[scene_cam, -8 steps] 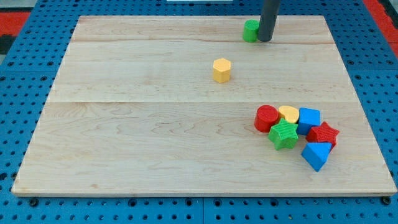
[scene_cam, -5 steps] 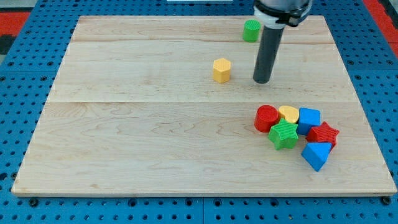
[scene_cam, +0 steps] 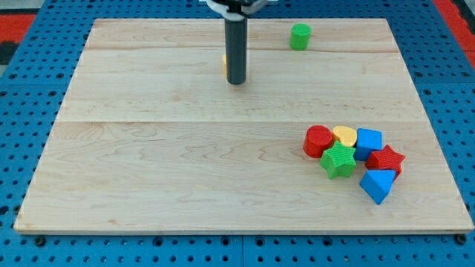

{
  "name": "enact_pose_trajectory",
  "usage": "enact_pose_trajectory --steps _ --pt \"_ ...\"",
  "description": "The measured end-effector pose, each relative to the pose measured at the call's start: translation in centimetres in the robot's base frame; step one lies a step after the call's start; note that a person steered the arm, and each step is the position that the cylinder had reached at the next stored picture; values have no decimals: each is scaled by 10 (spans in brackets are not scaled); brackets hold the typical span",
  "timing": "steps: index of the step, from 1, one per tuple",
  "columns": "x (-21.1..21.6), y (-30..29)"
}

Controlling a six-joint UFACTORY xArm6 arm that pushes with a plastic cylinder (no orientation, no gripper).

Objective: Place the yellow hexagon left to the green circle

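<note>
A dark rod is ending at my tip (scene_cam: 236,81), hiding all but an orange-yellow sliver of the yellow hexagon (scene_cam: 224,65); the green circle (scene_cam: 300,36) is showing at two o'clock on pale, grain-streaked wood (scene_cam: 163,163).

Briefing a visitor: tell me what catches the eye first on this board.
The dark rod, my tip, stands at upper centre and hides nearly all of the yellow hexagon, just a sliver showing at its left. The green circle sits alone near the view's top. A tight cluster around the green star fills the lower right.
</note>
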State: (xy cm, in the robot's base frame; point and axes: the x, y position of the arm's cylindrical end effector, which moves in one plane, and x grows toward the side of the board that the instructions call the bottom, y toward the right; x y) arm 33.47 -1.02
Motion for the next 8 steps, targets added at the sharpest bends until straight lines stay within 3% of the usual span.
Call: enact_pose_trajectory --steps 1,4,5,6,7,8 --pt "-39 0" --pt "-79 -26" --pt "-79 4" --pt "-24 23" --pt "-2 144" --pt "-28 196"
